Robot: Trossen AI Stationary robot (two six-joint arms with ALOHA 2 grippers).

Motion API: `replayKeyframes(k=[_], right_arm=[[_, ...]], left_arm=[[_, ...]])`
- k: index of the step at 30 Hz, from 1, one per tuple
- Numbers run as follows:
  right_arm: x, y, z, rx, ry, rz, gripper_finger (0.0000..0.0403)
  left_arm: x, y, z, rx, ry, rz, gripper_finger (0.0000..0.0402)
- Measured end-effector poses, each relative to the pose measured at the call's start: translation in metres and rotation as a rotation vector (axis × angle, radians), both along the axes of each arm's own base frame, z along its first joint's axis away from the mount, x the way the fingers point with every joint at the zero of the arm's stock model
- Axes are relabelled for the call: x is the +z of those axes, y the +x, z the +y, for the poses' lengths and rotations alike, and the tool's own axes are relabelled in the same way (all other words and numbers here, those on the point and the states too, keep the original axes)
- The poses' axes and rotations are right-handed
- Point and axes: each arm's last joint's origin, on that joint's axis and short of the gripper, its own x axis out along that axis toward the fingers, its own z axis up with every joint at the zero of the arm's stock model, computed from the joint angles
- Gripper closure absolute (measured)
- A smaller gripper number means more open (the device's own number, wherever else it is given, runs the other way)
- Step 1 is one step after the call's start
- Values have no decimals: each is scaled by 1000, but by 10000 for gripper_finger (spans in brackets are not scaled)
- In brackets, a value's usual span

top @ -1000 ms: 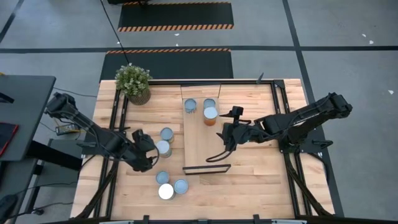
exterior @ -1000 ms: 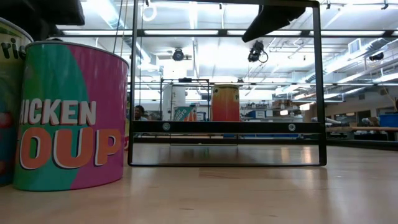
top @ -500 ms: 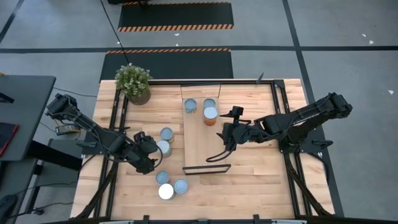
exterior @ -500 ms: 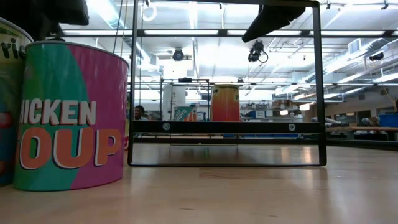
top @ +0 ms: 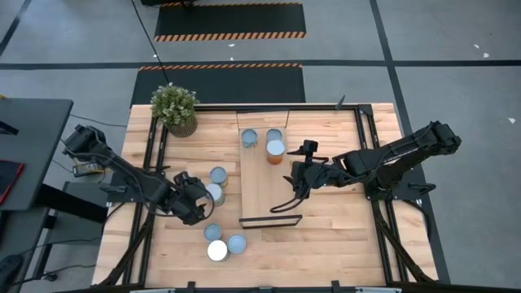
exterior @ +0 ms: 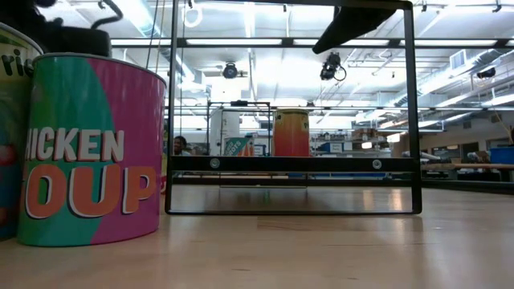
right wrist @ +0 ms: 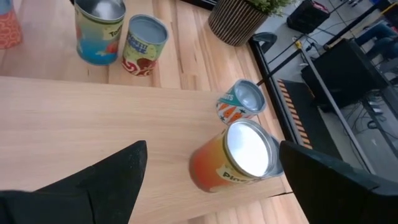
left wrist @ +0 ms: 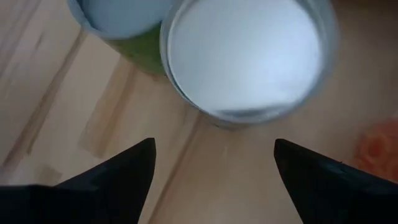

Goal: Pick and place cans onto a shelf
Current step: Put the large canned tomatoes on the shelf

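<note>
Since a second ago the left gripper [top: 198, 206] has crept nearer the shelf [top: 259, 183], jaws wide and empty beside two cans [top: 216, 185]; the right gripper [top: 295, 181] hangs open, empty, over the shelf. Three cans [top: 267, 144] stand at the shelf's far end, five wait on the wooden table [top: 342, 236] left of it, a plant [top: 174, 106] beyond, a bright workshop behind.

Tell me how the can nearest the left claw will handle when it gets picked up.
The can is probably rigid: metal top, straight walls. It stands upright on a flat base, so likely stable, though a neighbouring can crowds it. The open left claw may slip on its smooth side.
</note>
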Motion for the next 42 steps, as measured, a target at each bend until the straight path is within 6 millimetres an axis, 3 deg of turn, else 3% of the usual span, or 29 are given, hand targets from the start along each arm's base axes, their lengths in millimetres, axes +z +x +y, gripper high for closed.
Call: replayKeyframes(k=[8, 23, 31, 42], right_arm=[[0, 1, 1, 13, 13, -4, 30], [0, 1, 1, 13, 16, -6, 30], [1, 1, 1, 14, 18, -12, 30], [1, 1, 1, 14, 18, -14, 30]], left_arm=[[-9, 21, 1, -102, 68, -92, 70], [-25, 52, 4, -109, 109, -168, 49], [-27, 58, 11, -83, 111, -180, 52], [-24, 62, 11, -94, 134, -226, 89]])
